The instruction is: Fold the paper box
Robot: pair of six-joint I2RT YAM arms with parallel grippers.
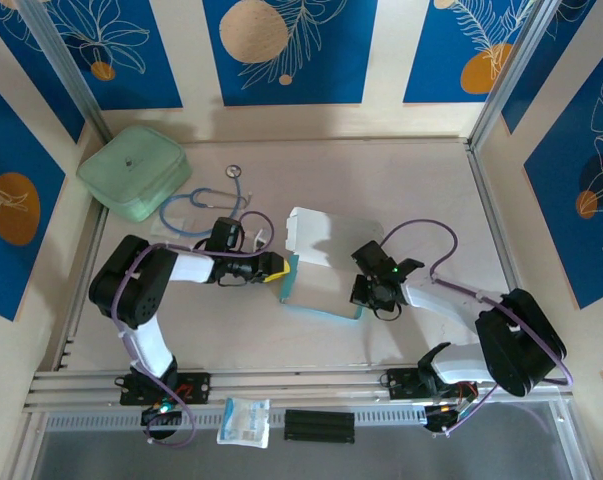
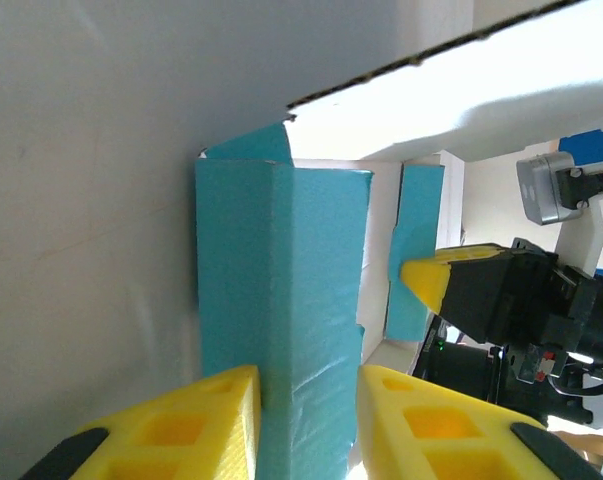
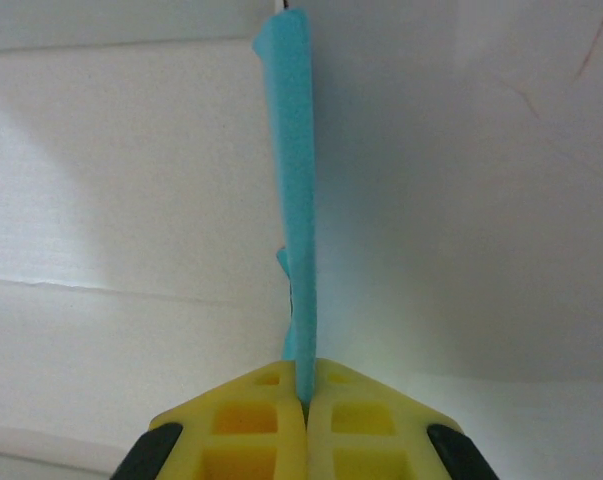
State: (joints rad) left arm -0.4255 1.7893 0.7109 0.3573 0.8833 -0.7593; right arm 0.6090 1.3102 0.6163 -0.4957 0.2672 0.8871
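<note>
The paper box (image 1: 319,262) lies part-folded in the middle of the table, white inside with light blue edges and one white flap raised at the back. My left gripper (image 1: 278,268) is at its left side. In the left wrist view both yellow fingers (image 2: 201,420) press a folded blue wall of the box (image 2: 281,260), the gripper (image 2: 308,385) part open. My right gripper (image 1: 362,292) is at the box's right side. In the right wrist view it (image 3: 303,385) is shut on a thin blue edge of the box (image 3: 293,150). The table shows beside the box in both wrist views.
A pale green rounded case (image 1: 134,170) sits at the back left, with a blue stethoscope (image 1: 206,205) beside it, close behind my left arm. A small clear packet (image 1: 244,421) and a black strip (image 1: 319,425) lie at the front rail. Patterned walls close in three sides.
</note>
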